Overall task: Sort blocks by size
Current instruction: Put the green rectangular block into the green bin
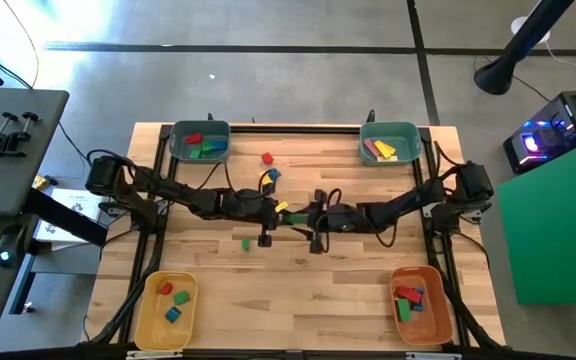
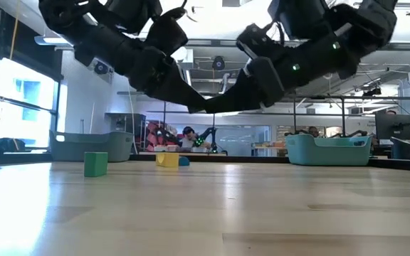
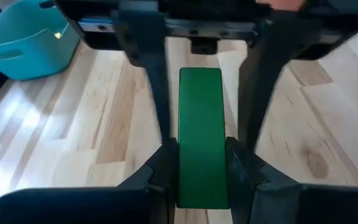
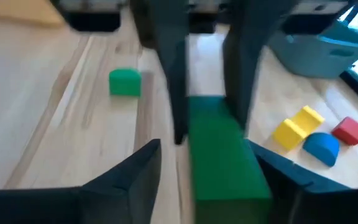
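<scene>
You are passing the green bar (image 3: pixel 200 137) from hand to hand above the table's middle: your left gripper (image 3: pixel 199 167) squeezes it tight, your right gripper (image 4: pixel 219 171) waits wide around it, so close right now, while opening left.

We are seeing bright, even overhead light washing the bench (image 1: pixel 298 290), with glare whitening the floor (image 1: pixel 118 60) beyond it. In the low view, windows are glowing and the arms are hanging as dark silhouettes. The right wrist view is blurring, softest nearest its claw.
</scene>
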{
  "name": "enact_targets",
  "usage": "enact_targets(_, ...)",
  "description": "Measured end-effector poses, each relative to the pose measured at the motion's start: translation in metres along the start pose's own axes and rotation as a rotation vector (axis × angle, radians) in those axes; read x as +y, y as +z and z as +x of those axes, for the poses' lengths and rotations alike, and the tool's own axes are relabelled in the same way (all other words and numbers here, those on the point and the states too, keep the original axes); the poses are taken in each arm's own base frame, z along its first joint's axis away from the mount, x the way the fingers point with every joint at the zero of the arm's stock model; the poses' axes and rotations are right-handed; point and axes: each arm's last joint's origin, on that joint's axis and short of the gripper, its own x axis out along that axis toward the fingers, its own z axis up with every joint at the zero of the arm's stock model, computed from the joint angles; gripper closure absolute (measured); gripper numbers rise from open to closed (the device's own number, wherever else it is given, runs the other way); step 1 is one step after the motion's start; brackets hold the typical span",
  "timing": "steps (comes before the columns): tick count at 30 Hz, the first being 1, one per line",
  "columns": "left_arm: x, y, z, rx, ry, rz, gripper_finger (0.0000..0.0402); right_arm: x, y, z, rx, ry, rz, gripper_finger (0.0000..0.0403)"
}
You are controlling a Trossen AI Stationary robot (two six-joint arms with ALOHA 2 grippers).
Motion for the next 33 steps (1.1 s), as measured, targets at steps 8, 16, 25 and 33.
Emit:
enact_targets(8,0.0,0.0,0.0,-0.005,-0.006,-0.001,0.0327,0.008,0.021,0.005,0.185,-0.025,-0.085,0.026)
enact_targets(16,-0.001,0.001,0.0,-0.013,-0.007,0.002,0.0324,0.011,0.038,0.004,0.314,-0.056,-0.136,0.031)
enact_targets(25,0.003,-0.002,0.0,0.022,0.014,-0.064,0.0243,0.006,0.042,-0.009,0.387,-0.089,-0.102,0.031)
enact_targets(33,0.013,-0.005,0.001,0.032,0.042,-0.105,0.0163,-0.037,0.008,-0.07,0.6,-0.348,0.067,0.031)
